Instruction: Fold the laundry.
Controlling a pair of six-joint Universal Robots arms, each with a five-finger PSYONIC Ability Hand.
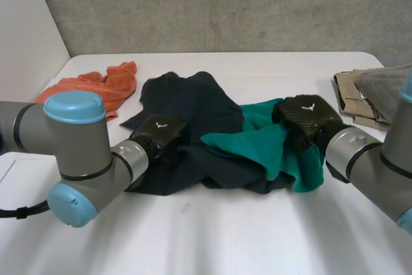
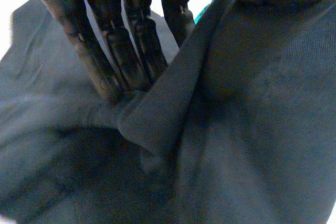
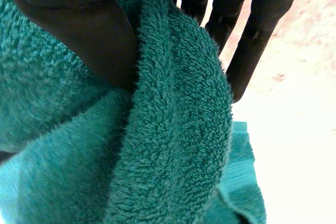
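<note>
Step in hand, as judged: separating one piece from the heap, ahead of any fold

Teal terry towel: centre-right of the frame, bunched, lying partly over the dark navy knit garment, itself crumpled at centre on the white surface

Right hand: on the towel's right part. In the right wrist view, a thick roll of towel caught between the thumb and straight fingers, so grasping the towel

Left hand: on the garment's lower-left part. In the left wrist view, fingers straight, tips at a raised ridge of garment running up towards the thumb. Read as pinching that ridge, with the contact itself hidden by cloth

Next move, as judged: towel to be drawn clear of the garment, then laid flat. Calls for a firm pinch and a slow pull, terry being likely to drag on knit

Also present: crumpled orange cloth, upper left; stack of folded beige and grey cloths, right edge, cut off by the frame and partly behind the right arm

Hard to make out: the garment's type and outline, the towel's corners, and how much garment lies under the towel
</note>
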